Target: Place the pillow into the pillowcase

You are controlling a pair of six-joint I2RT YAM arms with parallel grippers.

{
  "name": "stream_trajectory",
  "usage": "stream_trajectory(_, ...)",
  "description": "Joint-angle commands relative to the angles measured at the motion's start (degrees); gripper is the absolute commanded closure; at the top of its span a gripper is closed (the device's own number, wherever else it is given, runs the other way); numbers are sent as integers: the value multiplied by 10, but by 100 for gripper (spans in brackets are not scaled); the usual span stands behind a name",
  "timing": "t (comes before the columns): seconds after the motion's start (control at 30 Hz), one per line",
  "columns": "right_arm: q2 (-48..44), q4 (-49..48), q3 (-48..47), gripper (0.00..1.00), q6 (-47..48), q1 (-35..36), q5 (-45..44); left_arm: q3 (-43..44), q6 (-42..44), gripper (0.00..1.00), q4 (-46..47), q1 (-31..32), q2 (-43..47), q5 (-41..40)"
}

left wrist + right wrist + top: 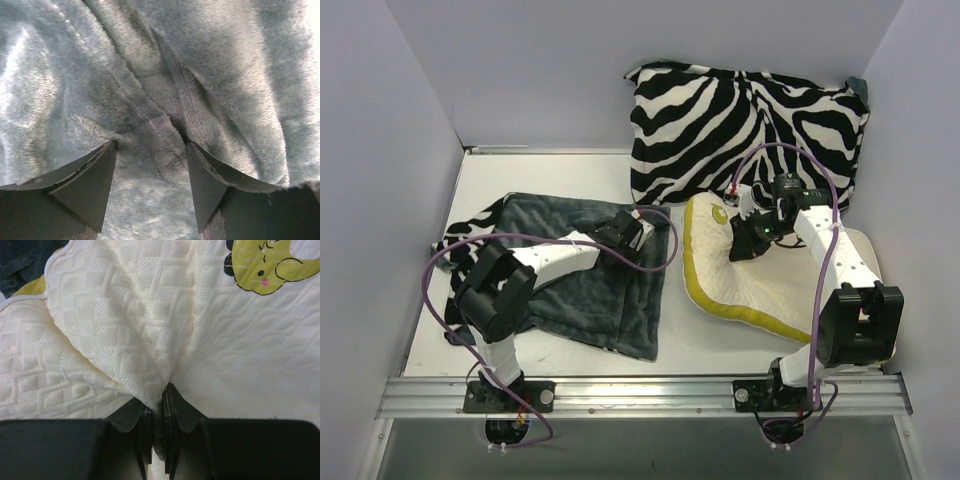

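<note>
The left arm [555, 258] folds at its elbow, forearm reaching toward 2 o'clock; the left gripper [150, 145] points down, its 2 fingers spread apart, tips seemingly pressing the pillowcase [150, 60]. The right arm [835, 260] rises toward 12 o'clock, wrist turned to 8 o'clock; the right gripper [161, 390] is pinched tight on a fold of the pillow [240, 355]

Pillowcase [585, 295] and pillow [760, 290] side by side on a white tabletop [550, 172].
Left gripper [640, 226] down at the far right edge of the grey-teal pillowcase, zebra print showing at its left corner; right gripper [746, 240] on the cream pillow, near a plump zebra cushion [740, 120] behind.
</note>
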State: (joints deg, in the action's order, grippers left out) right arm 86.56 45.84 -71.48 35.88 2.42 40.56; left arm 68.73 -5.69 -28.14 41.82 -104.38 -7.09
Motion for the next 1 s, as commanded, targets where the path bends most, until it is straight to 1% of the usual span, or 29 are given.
stream_trajectory(0.0,-26,23,5,100,-12,-7,21,26,-21,33,28,4,-3,24)
stream_trajectory(0.07,-26,24,9,100,-11,-8,22,26,-28,31,33,5,-8,28)
stream_trajectory(0.17,-25,24,9,100,-12,-9,21,26,-29,31,34,5,-21,9)
stream_trajectory(0.27,-28,24,6,100,-10,-9,21,33,-21,41,26,-3,-25,0)
stream_trajectory(0.3,-28,24,6,100,-9,-9,22,37,-15,52,20,-11,-18,5)
stream_trajectory(0.33,-30,25,6,100,-10,-9,23,39,-10,56,9,-15,-10,9)
stream_trajectory(0.37,-29,25,4,100,-10,-9,24,42,0,59,5,-18,-2,15)
stream_trajectory(0.4,-29,25,4,100,-10,-9,27,43,7,62,1,-22,20,38)
stream_trajectory(0.5,-27,26,-1,100,-12,-8,31,38,31,66,-9,-31,70,71)
stream_trajectory(0.53,-26,25,-1,100,-12,-7,32,35,36,66,-14,-34,80,93)
stream_trajectory(0.6,-25,26,-6,100,-12,-7,34,31,41,66,-23,-39,102,107)
stream_trajectory(0.7,-23,27,-9,100,-12,-6,35,27,36,68,-36,-54,108,131)
stream_trajectory(0.73,-20,27,-12,100,-12,-5,35,26,34,80,-40,-60,107,143)
stream_trajectory(0.77,-19,27,-15,100,-13,-3,37,23,30,85,-42,-68,105,147)
stream_trajectory(0.83,-17,28,-16,100,-16,1,41,18,24,88,-42,-75,101,147)
stream_trajectory(0.9,-16,28,-16,100,-19,5,39,19,20,62,-39,-77,93,165)
stream_trajectory(0.97,-17,28,-12,100,-20,7,37,18,10,42,-33,-65,90,151)
